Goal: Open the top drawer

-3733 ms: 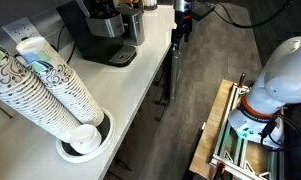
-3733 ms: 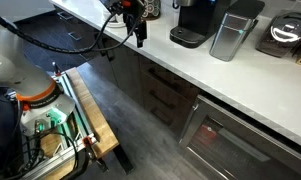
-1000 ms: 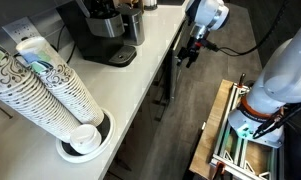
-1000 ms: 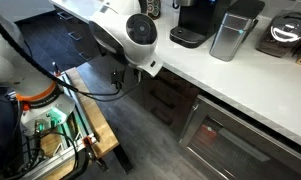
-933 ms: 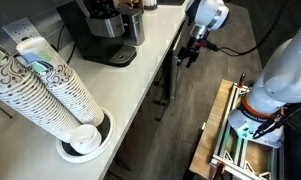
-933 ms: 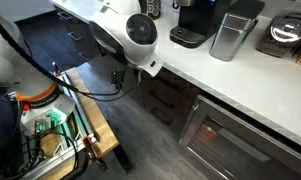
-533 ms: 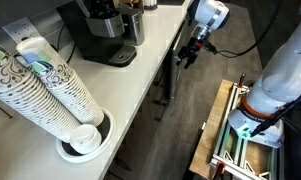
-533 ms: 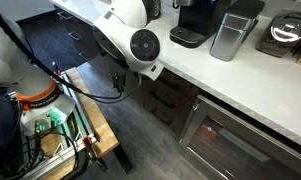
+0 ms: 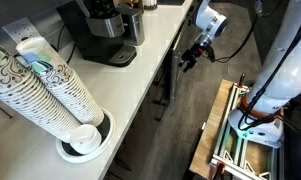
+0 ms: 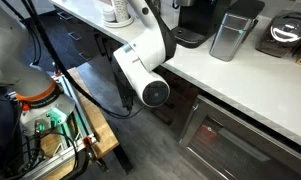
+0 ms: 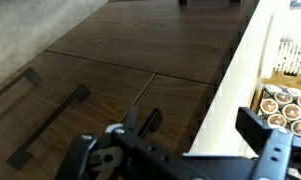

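The counter [image 9: 135, 85] is white, smooth and faintly glossy. The cup stack [image 9: 45, 90] is matt printed paper. The coffee machine [image 9: 98, 30] is glossy black plastic and the canister [image 10: 230, 32] is brushed metal. The arm shell [image 10: 140, 62] is glossy white plastic. The cabinet fronts [image 11: 110, 50] show dark matt wood grain, with dark matt bar handles [image 11: 55, 120]. The counter has a smooth white side. The floor [image 10: 140, 150] is matt grey wood-look planking. The platform [image 9: 215, 125] is pale bare wood.

A break-room kitchen: coffee machine [image 9: 98, 30] and stacked paper cups [image 9: 45, 85] on a white counter [image 9: 140, 75], dark cabinets [image 10: 182, 108] below.
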Controlling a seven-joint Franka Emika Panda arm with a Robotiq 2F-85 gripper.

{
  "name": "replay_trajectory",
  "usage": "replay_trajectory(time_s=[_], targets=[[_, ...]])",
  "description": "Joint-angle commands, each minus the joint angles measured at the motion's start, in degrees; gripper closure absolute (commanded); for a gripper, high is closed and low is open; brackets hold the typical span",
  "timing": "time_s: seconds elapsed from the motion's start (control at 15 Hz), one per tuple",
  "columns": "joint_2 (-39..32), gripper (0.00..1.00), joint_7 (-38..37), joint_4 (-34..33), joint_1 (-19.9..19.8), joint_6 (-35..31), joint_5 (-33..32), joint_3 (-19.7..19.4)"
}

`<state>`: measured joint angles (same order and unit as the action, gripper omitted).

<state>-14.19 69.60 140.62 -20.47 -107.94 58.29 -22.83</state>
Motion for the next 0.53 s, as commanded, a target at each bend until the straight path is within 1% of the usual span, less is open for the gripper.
replay_trajectory(time_s=[0.0, 0.07, 0.13, 0.27, 0.47], targets=[[-7.54, 0.0, 4.13, -4.27, -2.88, 2.21, 7.29, 2.76], [-8.98, 0.0, 4.54, -4.88, -3.02, 1.83, 8.83, 3.27], [-4.92, 0.0, 2.23, -2.53, -1.99, 0.42, 5.37, 2.34], [-7.35, 0.0, 2.78, -3.77, -2.09, 0.45, 7.11, 2.97], [-8.27, 0.0, 2.87, -4.42, -2.12, 0.45, 7.41, 3.16]])
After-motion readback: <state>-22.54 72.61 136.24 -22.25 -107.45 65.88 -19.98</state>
